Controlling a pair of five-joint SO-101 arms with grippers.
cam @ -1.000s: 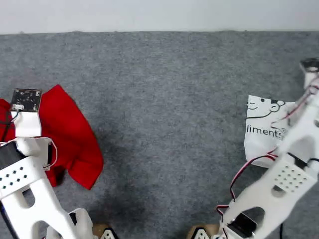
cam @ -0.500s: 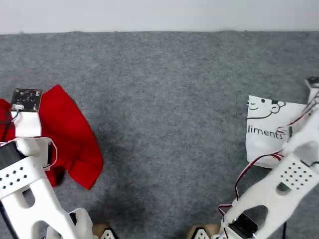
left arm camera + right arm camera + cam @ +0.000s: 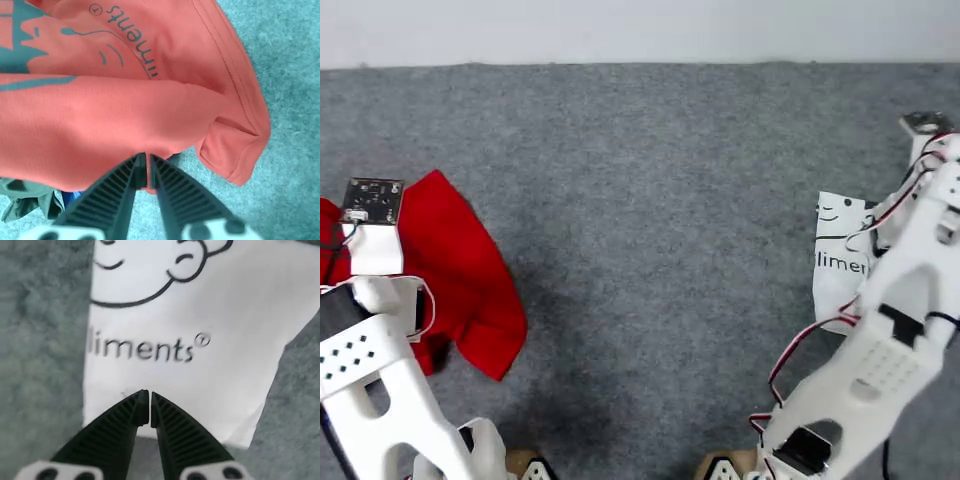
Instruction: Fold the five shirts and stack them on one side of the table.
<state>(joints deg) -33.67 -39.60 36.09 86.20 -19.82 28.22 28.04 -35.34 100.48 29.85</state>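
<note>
Gray table: red shirt rumpled at left side, likely next to fold. White shirt folded flat at right side, likely stack base. Left gripper fingers closed at red hem. Right gripper fingers closed, tips over white shirt.

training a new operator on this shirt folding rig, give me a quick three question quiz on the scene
1. True or false: the folded white cloth shirt with black cartoon print lies by the left arm.
2. Which thing's edge meets the left pincer? A) crumpled red cloth shirt B) blue towel C) paper bag
3. Fill in: the right pincer is ___.
Key: 1 false; 2 A; 3 shut.
</note>
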